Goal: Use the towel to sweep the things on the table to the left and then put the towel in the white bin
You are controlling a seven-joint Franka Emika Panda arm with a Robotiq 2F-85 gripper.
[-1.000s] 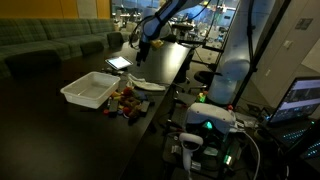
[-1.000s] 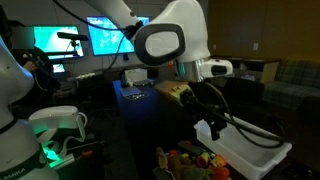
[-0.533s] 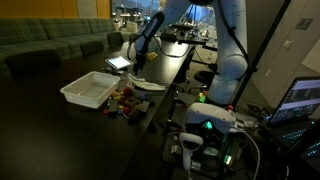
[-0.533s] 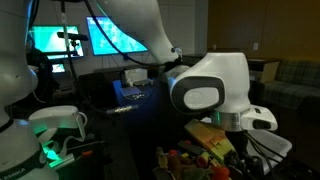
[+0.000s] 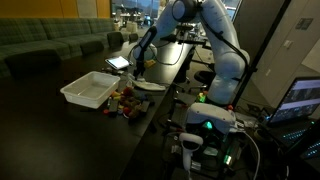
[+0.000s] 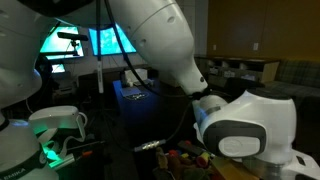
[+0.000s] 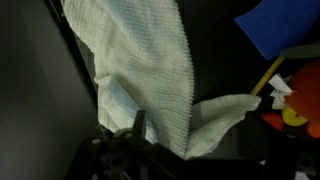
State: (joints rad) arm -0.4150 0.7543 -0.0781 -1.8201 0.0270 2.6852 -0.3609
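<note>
The white Franka arm (image 5: 215, 45) bends down over the long dark counter (image 5: 70, 130), and its black fingers (image 5: 135, 70) hang well above the near end of the pale knitted cloth towel (image 5: 150, 86). In the wrist view the towel (image 7: 150, 70) lies crumpled on the counter (image 7: 30, 60), one broad fold running up the middle of the picture and a thinner flap stretching out to the right. A dark finger (image 7: 139, 124) stands at the bottom edge, well above the cloth. The fingers are wide apart, and no cloth is caught between them.

The small pile of red, yellow and orange toy things (image 5: 125, 100) sits on the counter between the towel and the white rectangular plastic bin (image 5: 90, 90), close to both. The bin is upright, open side up, and the towel is outside it. In the wrist view part of that pile (image 7: 295, 100) shows at the right edge, just beyond the towel's flap, with a blue piece (image 7: 285, 25) above it.

In an exterior view a large white arm joint (image 6: 250, 125) fills the foreground, and only a few of the coloured things (image 6: 185, 155) show beneath it.
</note>
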